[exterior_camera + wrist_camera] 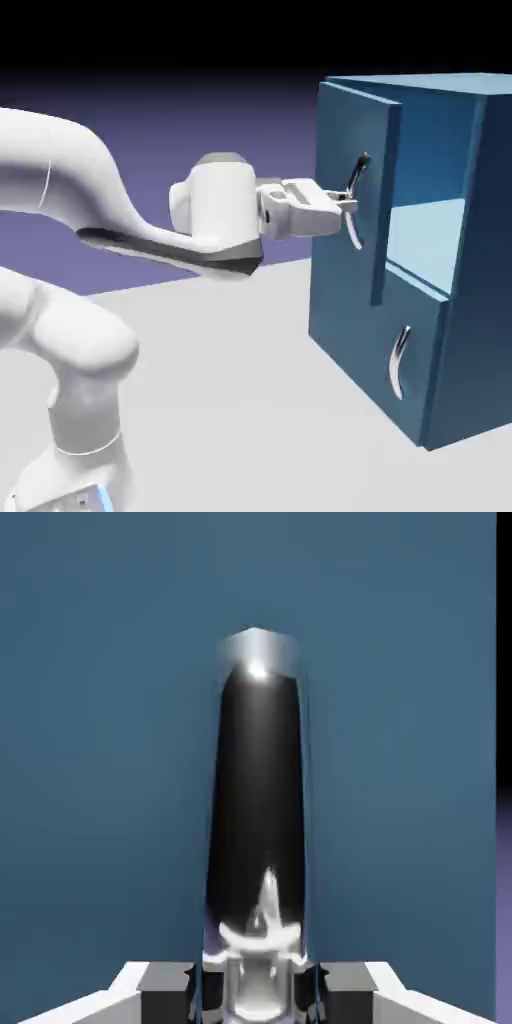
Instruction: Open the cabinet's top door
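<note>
Claw: closed in on the handle [257, 762], its two finger tips [168, 992] drawn narrow, one on each side of the bar's near part; it appears to hold it.
Handle: straight ahead of the claw in the hand view, running up from between the tips toward 12 o'clock. In the exterior view it sits at the 3 o'clock end of the claw, on the face of the top door [343, 125].
Handle's long axis: 12 to 6 o'clock in the hand view, so the tips pinch across it, 9 to 3. In the exterior view it is a bowed upright bar, the upper end leaning toward 1 o'clock.
Nearer arm: the only one, the white arm [225, 205], reaching in from 9 o'clock.
Top door: ajar, with the light-blue shelf [425, 240] showing past its free edge at 3 o'clock. The panel stands upright, its long axis near 12 to 6.
Lower door [415, 340]: closed, its own handle [399, 365] untouched.
Next move: likely a pull toward 8 or 9 o'clock in the exterior view, curving with the hinge, grip kept square to the bar.
Risk: a straight tug could slide the tips off.
Doubt: the exact contact is hard to judge through the shine.
</note>
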Motion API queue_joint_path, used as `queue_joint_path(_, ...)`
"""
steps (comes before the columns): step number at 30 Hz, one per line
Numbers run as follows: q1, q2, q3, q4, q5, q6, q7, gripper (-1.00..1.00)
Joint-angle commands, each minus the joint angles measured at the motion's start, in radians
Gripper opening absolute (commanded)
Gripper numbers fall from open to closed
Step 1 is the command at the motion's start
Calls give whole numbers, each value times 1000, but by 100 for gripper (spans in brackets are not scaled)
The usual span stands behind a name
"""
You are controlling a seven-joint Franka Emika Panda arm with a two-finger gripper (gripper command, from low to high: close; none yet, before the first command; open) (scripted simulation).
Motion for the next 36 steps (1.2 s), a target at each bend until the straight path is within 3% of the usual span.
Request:
queue_joint_path(1,-24,-18,36,-22,44,-14,-16,-100)
queue_joint_path(10,-102,-190,305,-174,436,-180,-183,-100)
queue_joint_path(20,-45,-289,623,-230,870,-445,-302,-100)
queue_joint_path(28,-2,-222,913,-153,1193,-717,-315,-100)
queue_joint_path(36,-89,-53,1203,48,1446,-1003,-278,-100)
